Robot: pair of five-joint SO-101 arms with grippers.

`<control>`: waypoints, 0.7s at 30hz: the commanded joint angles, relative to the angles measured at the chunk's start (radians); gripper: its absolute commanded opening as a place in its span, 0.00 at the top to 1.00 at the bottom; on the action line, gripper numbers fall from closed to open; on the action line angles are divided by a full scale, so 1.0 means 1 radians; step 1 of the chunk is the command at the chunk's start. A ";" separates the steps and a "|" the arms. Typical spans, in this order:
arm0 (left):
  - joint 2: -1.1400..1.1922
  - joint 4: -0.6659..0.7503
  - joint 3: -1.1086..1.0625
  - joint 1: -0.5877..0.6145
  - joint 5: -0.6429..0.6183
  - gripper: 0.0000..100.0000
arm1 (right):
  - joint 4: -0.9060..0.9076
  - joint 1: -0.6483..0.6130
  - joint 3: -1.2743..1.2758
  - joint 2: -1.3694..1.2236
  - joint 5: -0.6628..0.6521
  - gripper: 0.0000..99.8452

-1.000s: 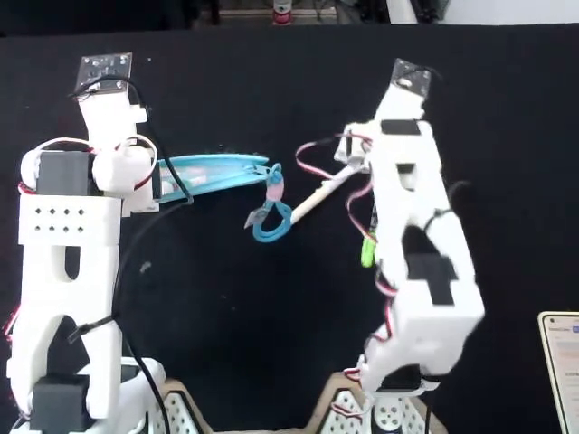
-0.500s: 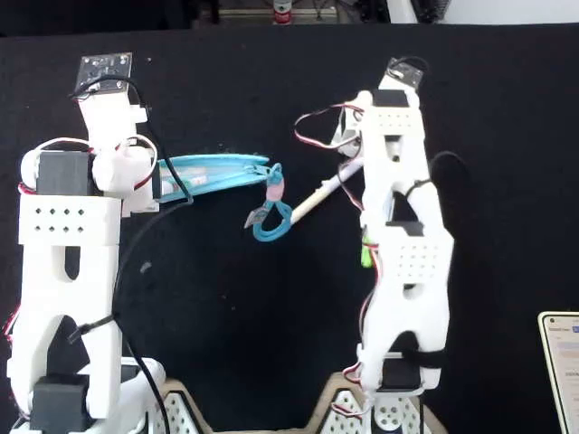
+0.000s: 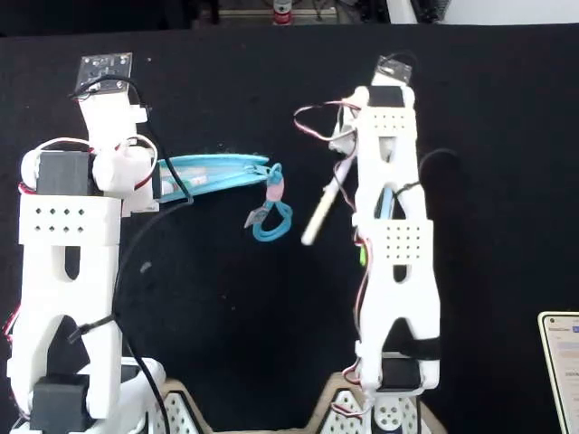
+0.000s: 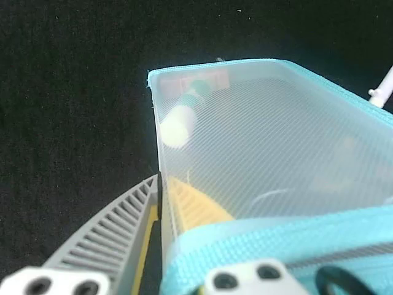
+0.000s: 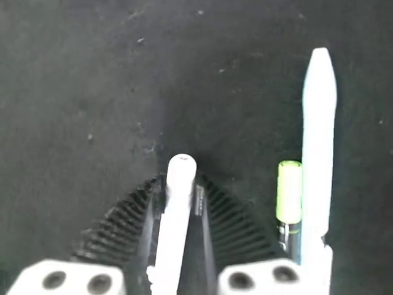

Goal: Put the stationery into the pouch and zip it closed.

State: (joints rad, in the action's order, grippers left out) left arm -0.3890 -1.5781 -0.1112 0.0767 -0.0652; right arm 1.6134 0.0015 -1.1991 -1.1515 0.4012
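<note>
Right jaws clench pen (image 3: 323, 206) | left jaws grasp pouch (image 3: 213, 172) | pen diagonal, free end leftward

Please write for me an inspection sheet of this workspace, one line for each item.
surface: black table.
job's things: teal pouch with a white-capped item inside; white pen on the table at an angle; green-capped pen and second white pen lying side by side on the table.
clutter: nothing seen.
grippers: left end effector shut on the teal pouch; right end effector shut on the white pen.
cables: red and white wires loop off the right arm; black cable runs along the left arm.
surroundings: phone with a lit screen at the edge.
</note>
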 commanded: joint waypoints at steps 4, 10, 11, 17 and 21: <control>0.011 -0.015 -0.031 0.018 -0.006 0.97 | 0.152 -0.017 -0.280 -0.028 -0.288 0.99; 0.011 -0.012 -0.031 0.018 -0.006 0.97 | 0.152 -0.009 -0.251 -0.111 -0.427 0.95; 0.011 -0.012 -0.031 0.018 -0.006 0.97 | 0.153 -0.009 -0.245 -0.120 -0.439 0.92; 0.011 -0.011 -0.031 0.018 -0.006 0.97 | 0.153 -0.009 -0.193 -0.107 -0.460 0.85; 0.011 -0.011 -0.031 0.018 -0.006 0.97 | 0.152 -0.012 -0.194 -0.110 -0.473 0.87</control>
State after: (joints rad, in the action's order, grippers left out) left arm -0.3890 -1.5781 -0.1112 0.0767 -0.0652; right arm 1.7331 -0.0077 -1.3940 -1.2896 -0.0499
